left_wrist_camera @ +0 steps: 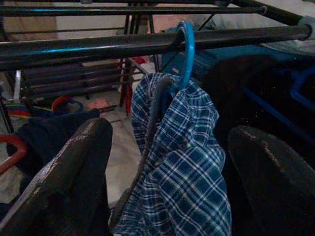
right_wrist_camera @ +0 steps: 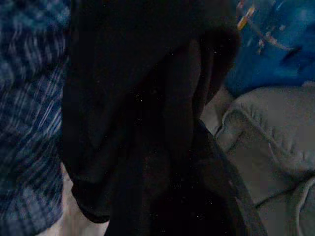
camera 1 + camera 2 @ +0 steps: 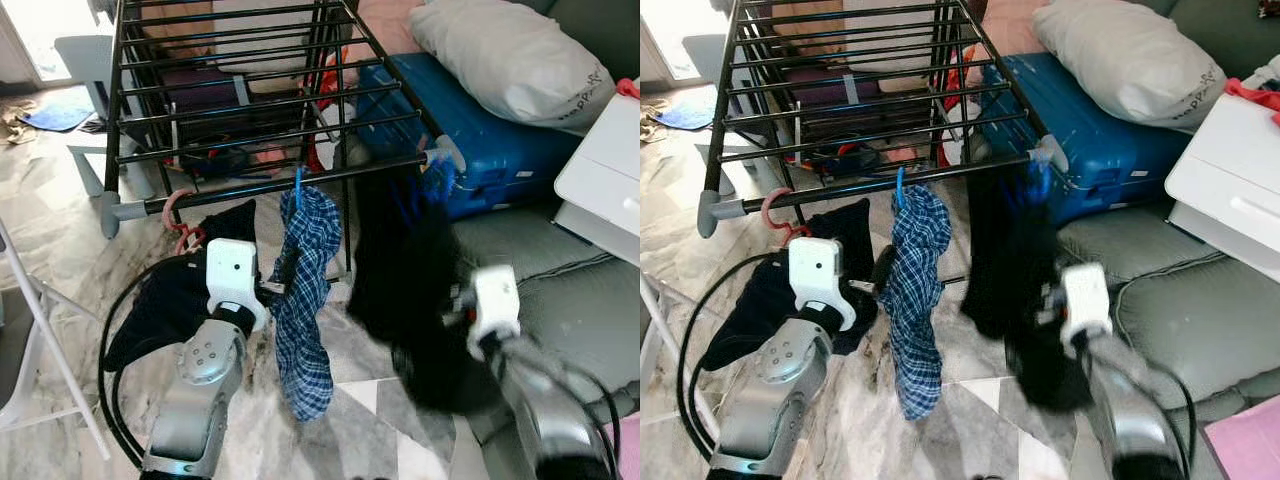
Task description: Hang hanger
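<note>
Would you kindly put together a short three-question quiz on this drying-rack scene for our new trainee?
1. True or false: the blue hanger carrying the plaid garment is hooked over the rack's front bar.
2. Which garment hangs on the robot's right of the plaid one? A) a white towel B) a black garment C) a yellow shirt
3. Fill in: in the left wrist view, the left gripper is ____, its fingers standing either side of the plaid garment.

Key: 1 true. 2 B. 3 open.
</note>
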`<state>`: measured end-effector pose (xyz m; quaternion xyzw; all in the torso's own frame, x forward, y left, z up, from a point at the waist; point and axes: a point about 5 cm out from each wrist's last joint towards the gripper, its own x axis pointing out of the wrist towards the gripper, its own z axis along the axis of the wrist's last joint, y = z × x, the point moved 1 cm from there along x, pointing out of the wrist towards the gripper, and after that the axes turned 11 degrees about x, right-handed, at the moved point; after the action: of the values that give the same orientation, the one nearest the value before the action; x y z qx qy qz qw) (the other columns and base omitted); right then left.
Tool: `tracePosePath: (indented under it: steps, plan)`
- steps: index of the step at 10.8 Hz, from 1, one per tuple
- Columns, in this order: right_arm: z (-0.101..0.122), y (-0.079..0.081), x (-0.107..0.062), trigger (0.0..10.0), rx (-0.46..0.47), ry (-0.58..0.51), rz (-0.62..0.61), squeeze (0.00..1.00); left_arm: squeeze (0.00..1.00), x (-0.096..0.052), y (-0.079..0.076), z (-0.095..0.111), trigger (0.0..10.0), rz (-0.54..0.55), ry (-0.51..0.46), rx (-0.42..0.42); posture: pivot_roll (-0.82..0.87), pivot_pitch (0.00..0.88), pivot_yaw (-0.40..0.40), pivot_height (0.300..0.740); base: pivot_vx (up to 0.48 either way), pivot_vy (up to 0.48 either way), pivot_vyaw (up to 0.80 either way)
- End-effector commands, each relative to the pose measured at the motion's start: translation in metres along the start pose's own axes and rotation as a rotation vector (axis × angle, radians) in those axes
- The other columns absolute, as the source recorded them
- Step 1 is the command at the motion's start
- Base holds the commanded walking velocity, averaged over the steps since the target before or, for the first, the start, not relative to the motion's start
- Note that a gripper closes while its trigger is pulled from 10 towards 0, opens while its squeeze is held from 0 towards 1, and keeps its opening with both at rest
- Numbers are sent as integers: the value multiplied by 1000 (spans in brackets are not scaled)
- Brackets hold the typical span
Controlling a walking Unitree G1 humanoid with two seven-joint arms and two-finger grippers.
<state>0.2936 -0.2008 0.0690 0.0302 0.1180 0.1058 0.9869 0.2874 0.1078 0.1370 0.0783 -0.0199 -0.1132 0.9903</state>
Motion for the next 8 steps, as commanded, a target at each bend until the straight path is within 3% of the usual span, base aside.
tracePosePath:
  steps: [1, 8]
  plan:
    - [19, 3, 0, 10000, -13, -73, 17, 0, 0, -1, 3, -1, 10000, 20, 2, 15, -101, 53, -17, 740, 0, 0, 0]
    - [21, 20, 1, 10000, 33, -74, 19, 0, 0, 1, 5, -4, 10000, 27, 8, 50, -92, 25, -20, 740, 0, 0, 0]
